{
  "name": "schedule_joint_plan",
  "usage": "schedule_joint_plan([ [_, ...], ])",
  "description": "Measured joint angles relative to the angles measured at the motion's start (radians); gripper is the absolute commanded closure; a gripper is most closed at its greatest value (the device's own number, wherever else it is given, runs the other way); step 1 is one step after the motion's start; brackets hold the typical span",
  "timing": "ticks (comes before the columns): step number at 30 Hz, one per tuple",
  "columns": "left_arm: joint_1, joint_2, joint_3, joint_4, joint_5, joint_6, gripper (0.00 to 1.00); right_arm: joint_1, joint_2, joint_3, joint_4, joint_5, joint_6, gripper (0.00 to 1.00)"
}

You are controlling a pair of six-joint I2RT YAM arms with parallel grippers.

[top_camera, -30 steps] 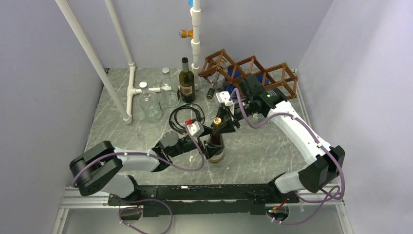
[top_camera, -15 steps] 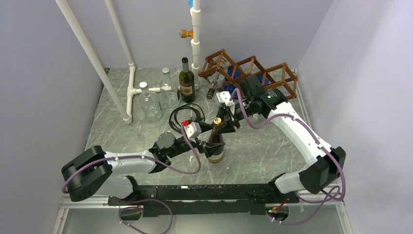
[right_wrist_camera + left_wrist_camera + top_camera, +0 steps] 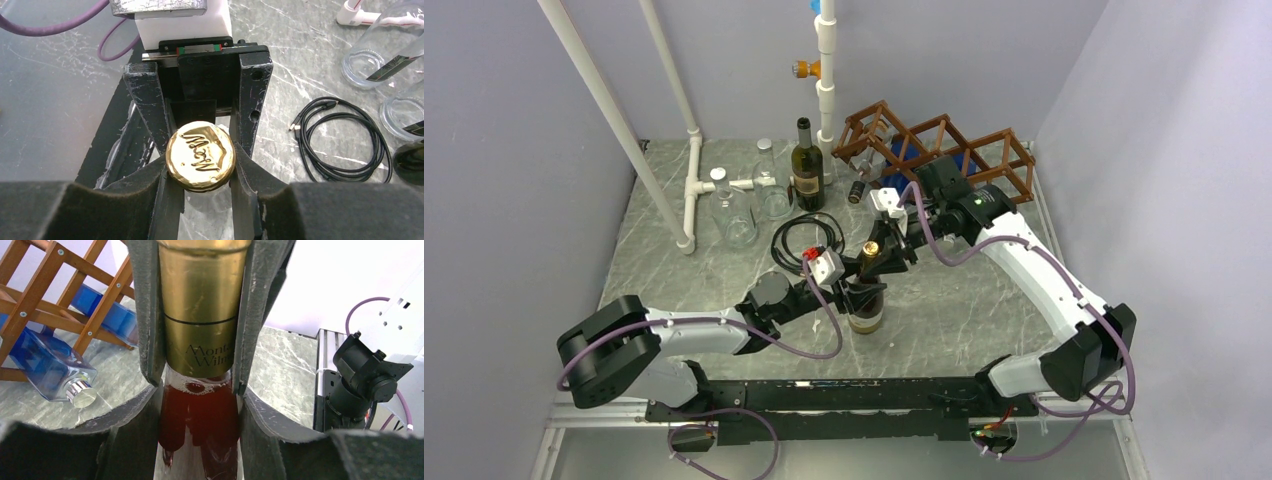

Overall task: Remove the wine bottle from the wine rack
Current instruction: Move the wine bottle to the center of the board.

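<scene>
Near the tabletop's (image 3: 984,300) middle, the bottle (image 3: 866,314) is standing upright, well apart from the rack (image 3: 944,140). The right hand (image 3: 879,254) is pinching its gold foil cap; the left hand (image 3: 854,291) is pinching the smooth glass neck below. Behind, a coiled black cable (image 3: 796,243), a dark green bottle (image 3: 805,170) and clear jars (image 3: 740,224) are crowding the marbled surface. A square blue bottle (image 3: 47,365) is lying in the slatted wooden rack at the far right corner.

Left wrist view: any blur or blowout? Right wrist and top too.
Left wrist: wine bottle foil sharp, lettering legible; wall behind washed out white; foreground pads dark and soft. Right wrist: gold cap sharp, light glare on its embossing; near pads blurred. Top external: even light, soft shadows, no motion blur.
</scene>
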Motion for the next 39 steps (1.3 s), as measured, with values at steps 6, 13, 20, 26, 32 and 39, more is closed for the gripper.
schedule_joint_plan([
  [6, -0.003, -0.021, 0.0, -0.034, 0.001, 0.008, 1.0, -0.001, -0.012, -0.012, -0.005, 0.002, 0.036, 0.1],
  [13, -0.003, -0.106, 0.0, -0.162, -0.014, 0.021, 1.0, -0.093, -0.077, -0.012, -0.075, -0.047, -0.011, 0.0],
  [20, 0.006, -0.24, 0.002, -0.364, -0.058, 0.03, 1.0, -0.275, -0.19, -0.088, -0.106, -0.13, -0.063, 0.0],
  [26, 0.068, -0.351, 0.016, -0.553, -0.095, 0.027, 1.0, -0.391, -0.296, -0.285, 0.005, -0.19, 0.016, 0.0],
  [32, 0.19, -0.456, 0.021, -0.715, -0.131, 0.031, 1.0, -0.45, -0.307, -0.358, 0.083, -0.218, 0.063, 0.0],
  [39, 0.302, -0.552, 0.021, -0.846, -0.192, 0.056, 1.0, -0.462, -0.312, -0.388, 0.125, -0.225, 0.077, 0.0],
])
